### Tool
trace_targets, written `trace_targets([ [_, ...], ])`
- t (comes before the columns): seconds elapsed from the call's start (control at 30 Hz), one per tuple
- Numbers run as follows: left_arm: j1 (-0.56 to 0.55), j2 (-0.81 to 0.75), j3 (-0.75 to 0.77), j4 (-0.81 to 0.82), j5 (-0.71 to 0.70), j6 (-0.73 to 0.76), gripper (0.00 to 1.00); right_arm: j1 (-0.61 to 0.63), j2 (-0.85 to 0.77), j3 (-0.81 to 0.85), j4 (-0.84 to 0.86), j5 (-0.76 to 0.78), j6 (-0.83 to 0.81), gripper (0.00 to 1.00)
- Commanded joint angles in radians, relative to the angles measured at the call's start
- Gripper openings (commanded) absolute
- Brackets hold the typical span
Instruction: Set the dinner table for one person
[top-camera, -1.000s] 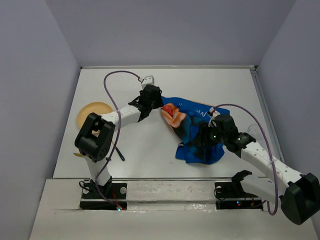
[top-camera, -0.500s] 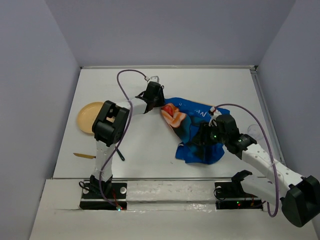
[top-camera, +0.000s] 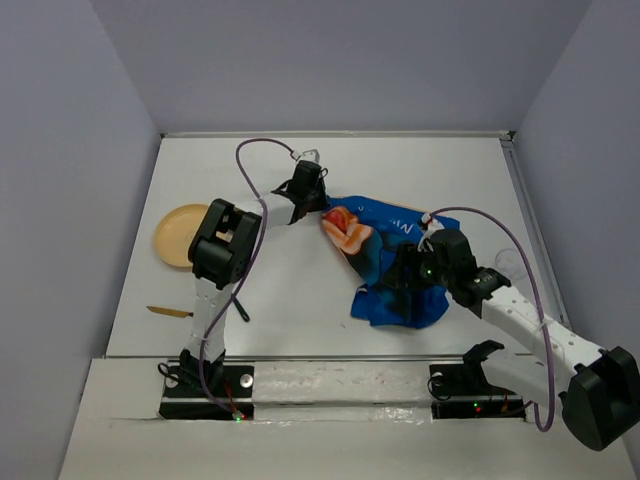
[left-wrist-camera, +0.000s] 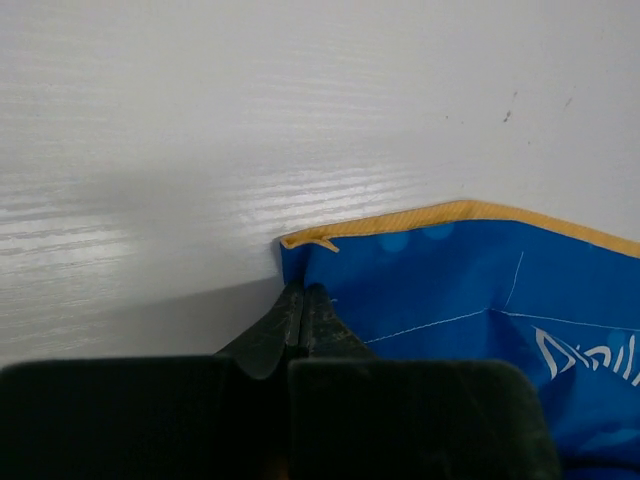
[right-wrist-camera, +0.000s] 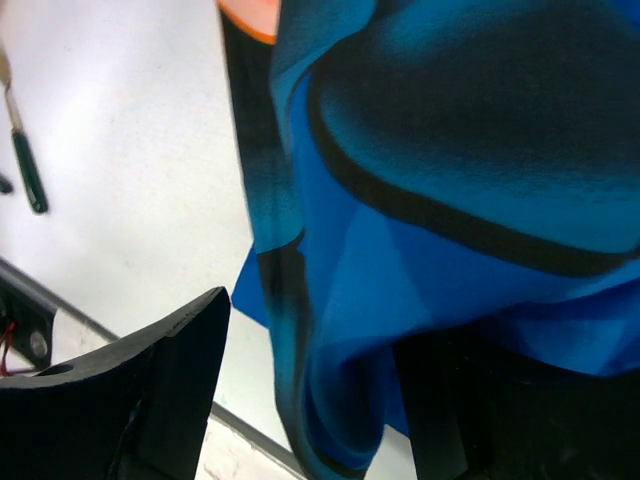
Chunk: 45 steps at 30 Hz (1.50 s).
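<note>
Left claw (left-wrist-camera: 300, 310) just snapped shut, apparently on the placemat (left-wrist-camera: 450, 290) corner hem, flat on the bench (left-wrist-camera: 250, 120). Right claw (right-wrist-camera: 320, 345) widened, with bunched cloth loose between its jaws. Spreading looked next.

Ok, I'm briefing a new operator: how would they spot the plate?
On the white table, look along its left edge. The plate lies flat there, beside the left arm. It is the only round, tan thing; the crumpled placemat is blue.
</note>
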Motion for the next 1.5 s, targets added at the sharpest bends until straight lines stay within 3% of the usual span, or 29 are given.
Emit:
trace_targets([
  [0.0, 0.026, -0.082, -0.022, 0.043, -0.023, -0.005, 0.0, 0.009, 0.023, 0.008, 0.065, 0.13, 0.027, 0.71],
  [0.07, 0.057, -0.188, -0.089, 0.077, -0.032, -0.034, 0.0, 0.009, 0.043, 0.019, 0.068, 0.165, 0.027, 0.71],
  [0.13, 0.097, -0.324, -0.261, 0.14, -0.038, -0.081, 0.0, 0.009, 0.086, 0.039, 0.077, 0.222, 0.019, 0.65],
  [0.2, 0.114, -0.413, -0.336, 0.177, -0.05, -0.103, 0.0, 0.009, 0.122, 0.054, 0.085, 0.231, 0.013, 0.59],
  [0.23, 0.118, -0.491, -0.367, 0.186, -0.055, -0.107, 0.0, 0.009, 0.159, 0.074, 0.097, 0.243, 0.011, 0.43],
  [0.33, 0.12, -0.619, -0.505, 0.217, -0.069, -0.129, 0.0, 0.009, 0.221, 0.143, 0.12, 0.314, -0.002, 0.15],
  [0.4, 0.12, -0.668, -0.537, 0.24, -0.076, -0.149, 0.0, 0.009, 0.265, 0.214, 0.119, 0.358, -0.044, 0.08],
  [0.47, 0.126, -0.72, -0.547, 0.243, -0.077, -0.161, 0.0, 0.0, 0.303, 0.315, 0.088, 0.4, -0.094, 0.07],
  [0.57, 0.146, -0.774, -0.522, 0.238, -0.041, -0.176, 0.0, 0.0, 0.377, 0.641, -0.074, 0.51, -0.185, 0.07],
  [0.67, 0.157, -0.845, -0.498, 0.214, -0.044, -0.17, 0.0, 0.011, 0.384, 0.889, -0.195, 0.43, -0.237, 0.05],
  [0.77, 0.184, -0.924, -0.528, 0.197, -0.06, -0.175, 0.0, 0.115, 0.362, 0.872, -0.278, 0.457, -0.231, 0.08],
  [0.87, 0.201, -1.003, -0.6, 0.197, -0.076, -0.189, 0.0, 0.233, 0.333, 0.664, -0.282, 0.409, -0.179, 0.22],
  [0.9, 0.206, -1.038, -0.641, 0.197, -0.093, -0.199, 0.0, 0.27, 0.342, 0.574, -0.283, 0.415, -0.162, 0.47],
  [0.97, 0.207, -1.073, -0.706, 0.197, -0.104, -0.222, 0.0, 0.27, 0.347, 0.506, -0.289, 0.446, -0.129, 0.78],
  [1.0, 0.209, -1.091, -0.729, 0.197, -0.109, -0.227, 0.0, 0.27, 0.325, 0.478, -0.286, 0.469, -0.124, 1.0],
  [1.3, 0.209, -1.188, -0.876, 0.188, -0.136, -0.246, 0.0, 0.27, 0.196, 0.378, -0.245, 0.472, -0.104, 0.96],
  [1.37, 0.21, -1.199, -0.881, 0.186, -0.136, -0.241, 0.0, 0.259, 0.19, 0.317, -0.223, 0.483, -0.072, 0.91],
  [1.47, 0.21, -1.204, -0.88, 0.191, -0.126, -0.241, 0.0, 0.212, 0.204, 0.234, -0.148, 0.451, -0.052, 0.75],
])
